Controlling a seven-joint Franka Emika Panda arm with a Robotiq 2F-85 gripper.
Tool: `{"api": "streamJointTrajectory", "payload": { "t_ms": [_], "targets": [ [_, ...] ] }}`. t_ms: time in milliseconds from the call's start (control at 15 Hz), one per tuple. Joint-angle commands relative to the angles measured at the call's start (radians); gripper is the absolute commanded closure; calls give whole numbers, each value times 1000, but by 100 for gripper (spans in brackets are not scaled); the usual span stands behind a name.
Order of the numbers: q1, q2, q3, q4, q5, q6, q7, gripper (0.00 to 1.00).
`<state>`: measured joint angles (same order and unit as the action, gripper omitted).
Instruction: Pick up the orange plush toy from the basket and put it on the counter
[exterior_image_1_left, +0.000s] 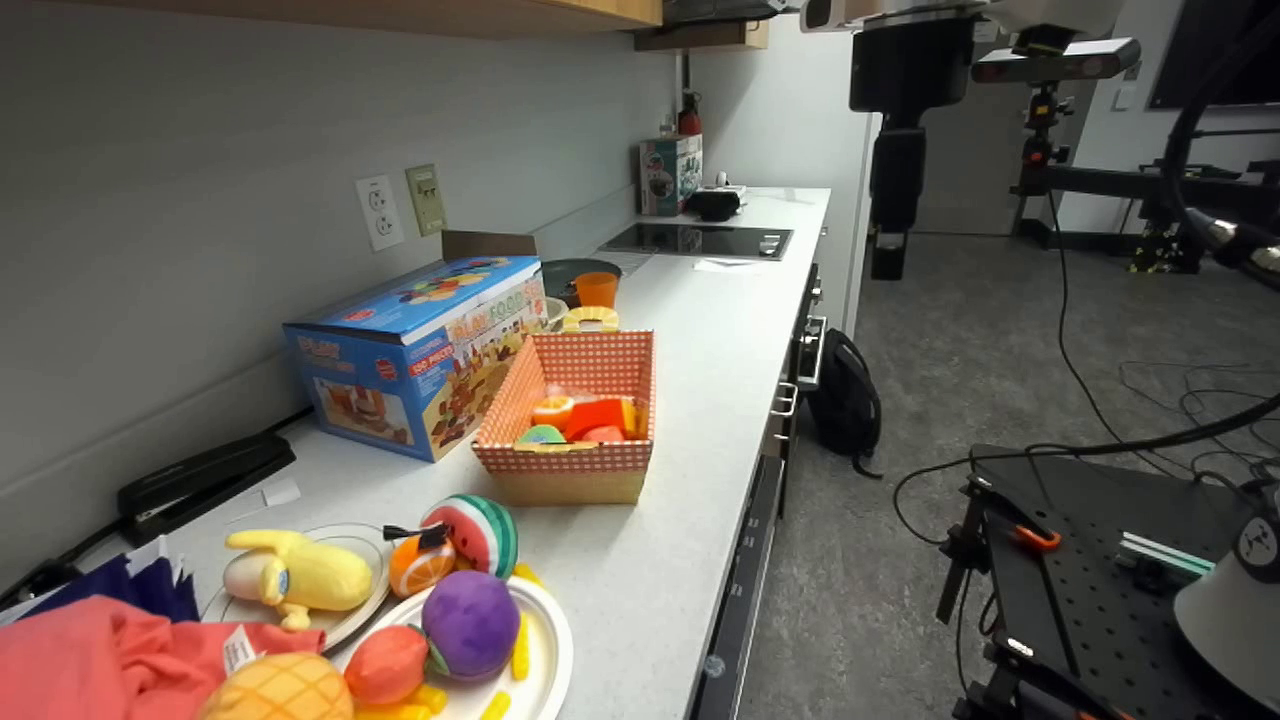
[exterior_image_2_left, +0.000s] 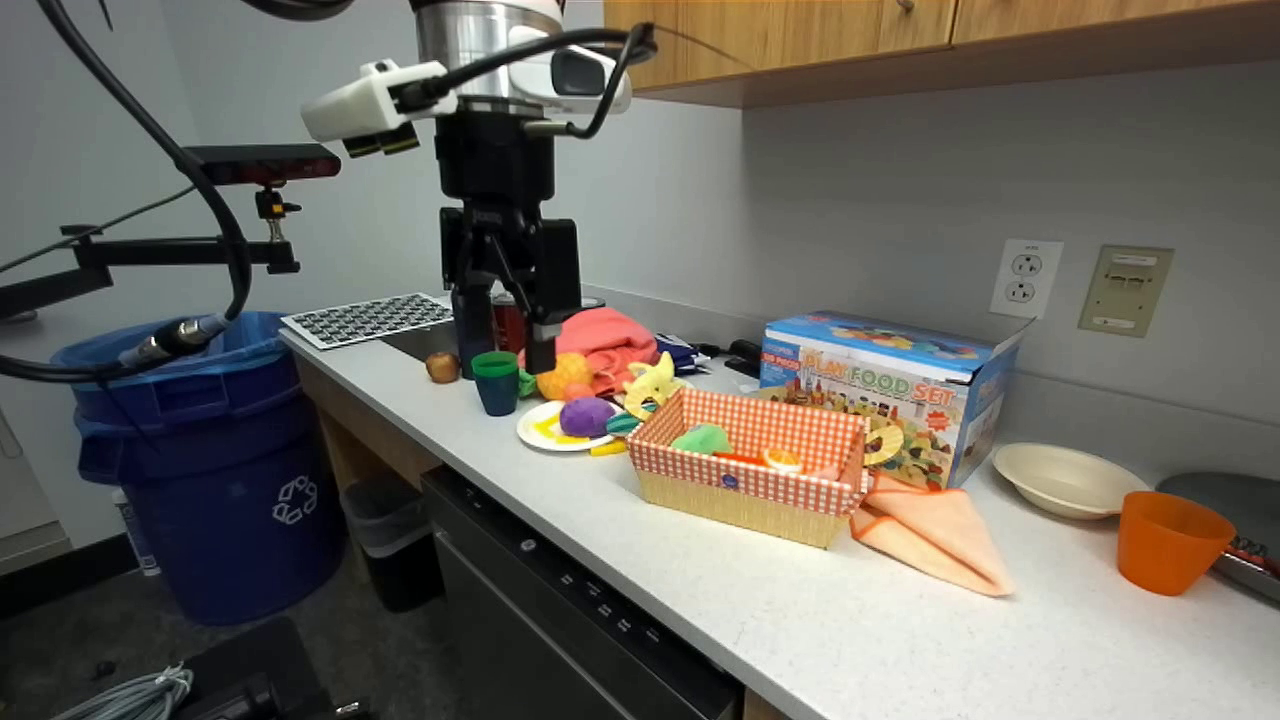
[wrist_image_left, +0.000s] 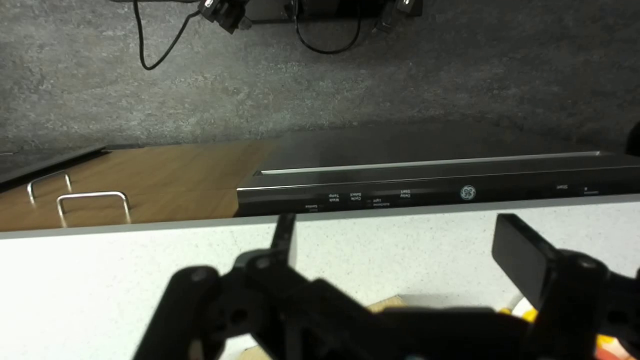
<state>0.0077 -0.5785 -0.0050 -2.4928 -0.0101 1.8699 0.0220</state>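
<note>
The basket, with red-checked cloth lining, stands on the white counter in both exterior views (exterior_image_1_left: 570, 487) (exterior_image_2_left: 740, 512). An orange toy with a pale slice face (exterior_image_1_left: 553, 410) lies inside among other toys; it also shows in an exterior view (exterior_image_2_left: 782, 460). The counter is bare near its front edge (exterior_image_1_left: 715, 400) (exterior_image_2_left: 760, 600) (wrist_image_left: 125, 275). My gripper (exterior_image_1_left: 888, 255) (exterior_image_2_left: 505, 345) is open and empty, pointing down, well above the counter and apart from the basket. In the wrist view my gripper's fingers (wrist_image_left: 397, 220) are wide apart; only tan bits of the basket (wrist_image_left: 387, 303) show.
A play food box (exterior_image_1_left: 400, 350) stands behind the basket. A plate with a purple plush (exterior_image_1_left: 470, 625), a watermelon toy (exterior_image_1_left: 475, 535) and another orange-slice toy (exterior_image_1_left: 420, 567) are beside it. An orange cup (exterior_image_2_left: 1172, 540) and a folded napkin (exterior_image_2_left: 935, 535) are on the other side.
</note>
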Motion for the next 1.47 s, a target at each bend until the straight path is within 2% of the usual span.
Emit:
{"api": "streamJointTrajectory", "payload": {
  "t_ms": [0,1400],
  "targets": [
    [-7,2,7,4,-7,-13,1,0],
    [-4,5,4,2,3,-8,-3,0]
  ]
}}
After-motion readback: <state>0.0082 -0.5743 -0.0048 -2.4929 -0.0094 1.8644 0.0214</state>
